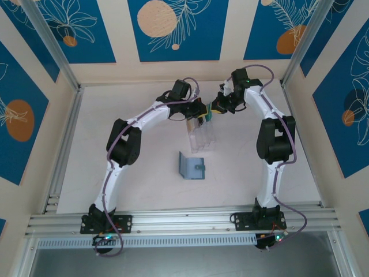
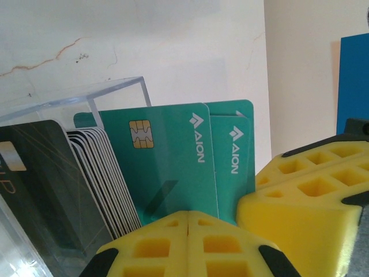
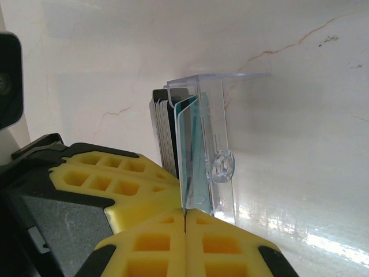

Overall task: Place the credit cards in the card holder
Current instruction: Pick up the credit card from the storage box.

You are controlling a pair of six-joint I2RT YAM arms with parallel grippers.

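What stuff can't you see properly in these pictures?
- Top view: the card holder is too small to show its pockets.
- Left wrist view: the left gripper hides the bottoms of the teal cards; the dark card is cut off by the left edge.
- Right wrist view: the right gripper covers the teal cards' lower edge, so whether it pinches one is unclear.

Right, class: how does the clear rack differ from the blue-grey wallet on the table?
The rack is see-through; the wallet is solid blue-grey. The rack holds upright cards; the wallet shows none. The rack stands by the left pincer and right pincer; the wallet lies nearer the arm bases, untouched. Both rest on the pale table.
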